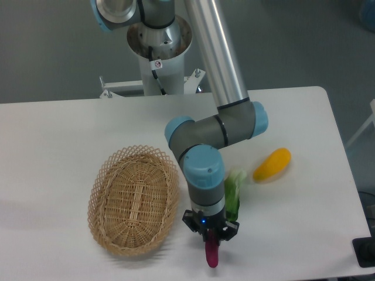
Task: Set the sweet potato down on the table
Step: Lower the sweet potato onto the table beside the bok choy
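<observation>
The magenta sweet potato [211, 253] hangs upright near the front edge of the white table [58, 129], just right of the basket. My gripper [210, 235] points straight down and is shut on its upper end. The lower tip of the sweet potato sits close to the tabletop; contact cannot be told.
An oval wicker basket [133, 200] lies to the left of the gripper. A green leafy vegetable [234, 190] shows partly behind the wrist. A yellow-orange oblong fruit [272, 164] lies to the right. The arm's elbow hides the spot behind the basket's right side.
</observation>
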Tool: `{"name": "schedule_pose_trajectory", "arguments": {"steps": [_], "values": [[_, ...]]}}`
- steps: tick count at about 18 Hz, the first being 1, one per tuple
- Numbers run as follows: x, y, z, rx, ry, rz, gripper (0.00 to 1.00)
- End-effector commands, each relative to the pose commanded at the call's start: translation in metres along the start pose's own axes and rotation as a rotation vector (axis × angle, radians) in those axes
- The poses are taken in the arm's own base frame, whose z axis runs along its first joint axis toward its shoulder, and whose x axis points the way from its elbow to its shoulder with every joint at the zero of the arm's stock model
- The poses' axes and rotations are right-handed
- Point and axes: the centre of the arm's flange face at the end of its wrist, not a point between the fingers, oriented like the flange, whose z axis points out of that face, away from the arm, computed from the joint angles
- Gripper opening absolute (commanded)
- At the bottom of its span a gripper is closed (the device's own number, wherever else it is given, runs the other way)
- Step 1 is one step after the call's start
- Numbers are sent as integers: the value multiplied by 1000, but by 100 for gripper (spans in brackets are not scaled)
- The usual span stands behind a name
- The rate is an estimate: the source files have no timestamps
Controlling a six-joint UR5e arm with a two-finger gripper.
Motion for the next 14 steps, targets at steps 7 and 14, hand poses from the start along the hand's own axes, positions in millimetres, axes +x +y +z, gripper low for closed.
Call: {"name": "schedule_pose_trajectory", "arguments": {"steps": [7, 14], "values": [[0, 0, 2, 0, 0, 9, 28], [-3, -3, -4, 8, -9, 15, 83]]}}
